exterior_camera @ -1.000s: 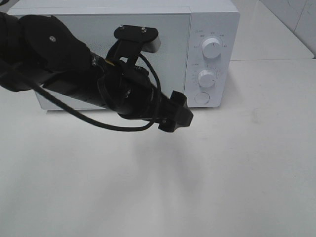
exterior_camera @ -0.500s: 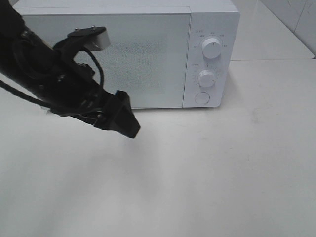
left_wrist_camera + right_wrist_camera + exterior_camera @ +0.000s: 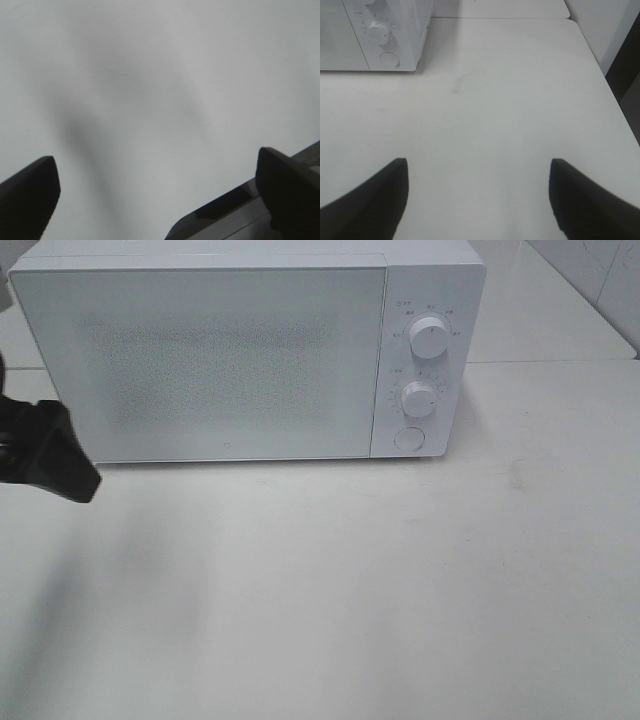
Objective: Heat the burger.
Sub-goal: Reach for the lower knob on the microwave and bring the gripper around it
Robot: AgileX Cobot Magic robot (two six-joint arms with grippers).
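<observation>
The left jaws stand wide apart with nothing between them; under them the left wrist view shows only pale, shadowed surface [image 3: 400, 590]. The right jaws are also spread well apart and hold nothing, their two dark tips hanging over bare surface.

From above, the black end of the left arm [image 3: 45, 452] pokes in at the 9 o'clock edge, just in front of the microwave's near left corner. I cannot tell whether it touches anything. The right arm does not show in that view at all.

The microwave [image 3: 230, 350] sits at the 12 o'clock end of the surface, white, with its door [image 3: 200, 300] shut flush. Its control panel is on the 3 o'clock side of the door. On it are an upper knob [image 3: 429, 338], a lower knob [image 3: 418, 398] beneath it, and a round button [image 3: 408, 438] lowest of all. The right wrist view looks across the surface to that knob end of the microwave, well apart from the jaw tips.

The burger appears in none of the views, and the frosted door gives no look inside, so where it is I cannot tell.
</observation>
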